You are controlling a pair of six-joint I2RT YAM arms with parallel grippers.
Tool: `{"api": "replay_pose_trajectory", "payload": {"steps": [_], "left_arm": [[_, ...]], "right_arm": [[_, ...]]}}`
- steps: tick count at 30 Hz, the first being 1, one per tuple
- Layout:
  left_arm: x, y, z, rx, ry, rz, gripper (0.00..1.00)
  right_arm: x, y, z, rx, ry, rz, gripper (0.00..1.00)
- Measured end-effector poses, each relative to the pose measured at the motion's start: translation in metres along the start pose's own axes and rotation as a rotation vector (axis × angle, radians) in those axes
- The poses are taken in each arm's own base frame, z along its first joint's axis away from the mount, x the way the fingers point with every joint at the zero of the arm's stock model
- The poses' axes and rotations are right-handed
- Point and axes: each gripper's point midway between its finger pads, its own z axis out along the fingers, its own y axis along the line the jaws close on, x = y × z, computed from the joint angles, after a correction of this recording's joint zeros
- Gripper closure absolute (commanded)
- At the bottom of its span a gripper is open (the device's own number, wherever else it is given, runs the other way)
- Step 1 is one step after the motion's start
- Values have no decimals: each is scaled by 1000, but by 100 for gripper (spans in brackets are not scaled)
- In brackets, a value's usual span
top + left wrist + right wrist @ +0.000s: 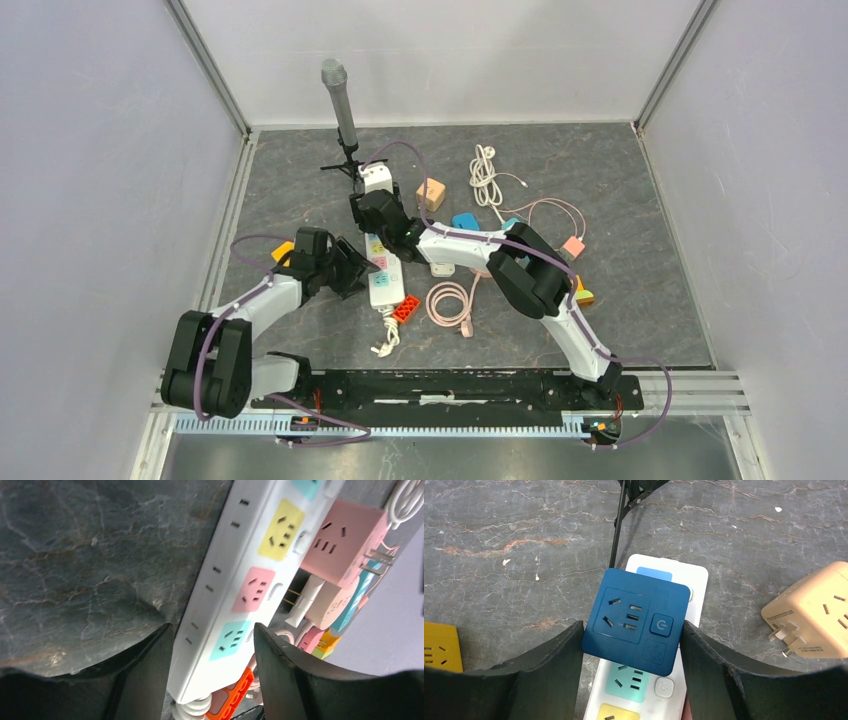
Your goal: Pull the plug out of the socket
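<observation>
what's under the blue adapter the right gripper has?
The white power strip. Its pale blue socket peeks out past the blue adapter, with a teal socket on the near side. The adapter's pins and the socket beneath it are covered.

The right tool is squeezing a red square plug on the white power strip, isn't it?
Not red: the square plug is dark blue. The right wrist view shows the right tool with a finger against each side of it, on the white power strip.
</observation>
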Motion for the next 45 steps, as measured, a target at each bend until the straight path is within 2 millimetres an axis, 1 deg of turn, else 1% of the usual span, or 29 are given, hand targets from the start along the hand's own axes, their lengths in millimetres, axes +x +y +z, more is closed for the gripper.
{"api": "replay_pose_trajectory", "payload": {"steps": [1, 2, 3, 5, 7, 9, 12, 15, 18, 19, 21, 22, 23, 24, 26, 31, 34, 37, 39, 45], "left_arm": [[-2, -3, 1, 8, -6, -1, 34], [-4, -5, 1, 12, -10, 0, 38], [-6, -8, 2, 17, -16, -2, 42], [-12, -11, 5, 24, -36, -10, 49], [-15, -11, 9, 23, -46, -17, 53], [-16, -8, 13, 12, -47, -24, 55], [-17, -8, 17, 17, -47, -33, 57], [-17, -9, 18, 28, -49, -33, 57], [-17, -9, 18, 38, -52, -32, 57], [-17, -9, 19, 41, -53, -31, 57], [-17, -9, 19, 43, -54, -30, 58], [-17, -9, 19, 43, -55, -30, 58], [-17, -9, 19, 42, -55, -30, 58], [-17, -9, 19, 42, -55, -30, 58], [-17, -8, 19, 39, -56, -30, 59], [-18, -9, 19, 39, -57, -29, 66], [-19, -9, 19, 40, -61, -29, 67], [-19, -9, 19, 41, -62, -28, 68], [-19, -9, 19, 40, -62, -28, 68], [-19, -9, 18, 41, -61, -28, 69]], "right_arm": [[0, 0, -1, 8, 1, 5, 59], [1, 0, -2, 16, 2, 9, 58], [1, 1, -3, 23, 4, 11, 52], [3, 1, -4, 35, 8, 16, 37], [3, 2, -6, 47, 13, 22, 29], [3, 2, -7, 53, 17, 26, 25], [7, 1, -9, 60, 35, 27, 26], [13, 2, -10, 58, 54, 21, 35], [13, 4, -10, 57, 61, 10, 48], [14, 5, -10, 56, 63, 8, 55], [13, 5, -10, 54, 63, 5, 74], [13, 5, -10, 54, 63, 5, 86], [13, 5, -10, 54, 63, 4, 94], [13, 5, -10, 53, 63, 3, 100], [13, 6, -10, 52, 63, 4, 100], [13, 6, -8, 31, 78, 21, 100], [11, 5, -6, -3, 92, 52, 100], [11, 6, -8, -50, 105, 91, 100], [7, 7, -8, -62, 99, 114, 100], [7, 7, -12, -15, 74, 49, 100]]}}
